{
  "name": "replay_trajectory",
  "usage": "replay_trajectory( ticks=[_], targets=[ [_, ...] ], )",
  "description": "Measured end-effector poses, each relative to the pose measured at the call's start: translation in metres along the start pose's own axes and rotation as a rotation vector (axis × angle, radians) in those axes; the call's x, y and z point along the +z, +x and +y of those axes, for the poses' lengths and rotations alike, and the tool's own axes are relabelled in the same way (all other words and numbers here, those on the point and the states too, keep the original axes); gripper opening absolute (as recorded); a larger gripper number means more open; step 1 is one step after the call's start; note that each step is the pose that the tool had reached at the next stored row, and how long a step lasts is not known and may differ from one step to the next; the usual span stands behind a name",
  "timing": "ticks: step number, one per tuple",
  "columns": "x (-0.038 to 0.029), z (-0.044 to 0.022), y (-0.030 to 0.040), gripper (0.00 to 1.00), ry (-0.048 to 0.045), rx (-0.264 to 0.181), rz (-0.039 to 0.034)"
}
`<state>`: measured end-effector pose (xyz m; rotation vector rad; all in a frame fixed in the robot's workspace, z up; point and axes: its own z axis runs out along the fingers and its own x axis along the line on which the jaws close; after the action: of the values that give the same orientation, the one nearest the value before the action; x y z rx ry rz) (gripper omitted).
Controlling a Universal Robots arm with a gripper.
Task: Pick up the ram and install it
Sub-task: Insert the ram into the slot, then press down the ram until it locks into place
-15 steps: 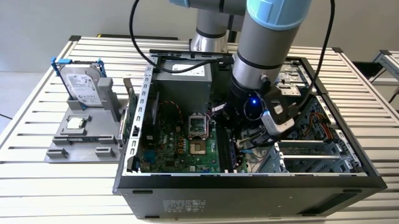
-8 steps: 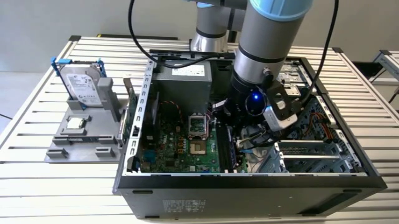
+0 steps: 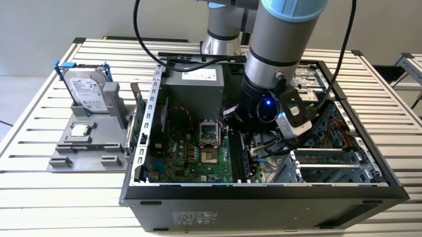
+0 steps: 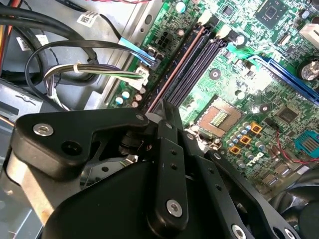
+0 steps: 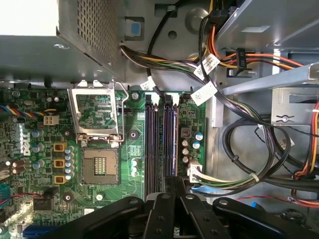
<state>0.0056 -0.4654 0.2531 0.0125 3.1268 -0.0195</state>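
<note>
Inside the open computer case [image 3: 264, 197], the exterior view hides the gripper [image 3: 249, 148] behind the arm's wrist. The second wrist view shows its fingers pressed together over the ram [image 4: 174, 69], edge-on in a slot. The first wrist view cuts it off.

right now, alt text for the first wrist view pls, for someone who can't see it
The black gripper hangs over the parallel memory slots on a green motherboard inside an open computer case. Beside the slots sits an open processor socket, with bundled cables on the slots' other side.

No small print reads clearly — cable tags [image 5: 205, 91], drive label [image 3: 86, 91] alike.
</note>
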Motion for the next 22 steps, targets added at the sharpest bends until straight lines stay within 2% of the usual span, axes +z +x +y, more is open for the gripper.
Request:
replay_trajectory(
  ticks=[13, 22],
  targets=[
    [0.0, 0.0, 0.0006, 0.0, -0.0001, -0.011, -0.0001],
    [0.0, 0.0, 0.0006, 0.0, -0.0011, -0.079, -0.001]
  ],
)
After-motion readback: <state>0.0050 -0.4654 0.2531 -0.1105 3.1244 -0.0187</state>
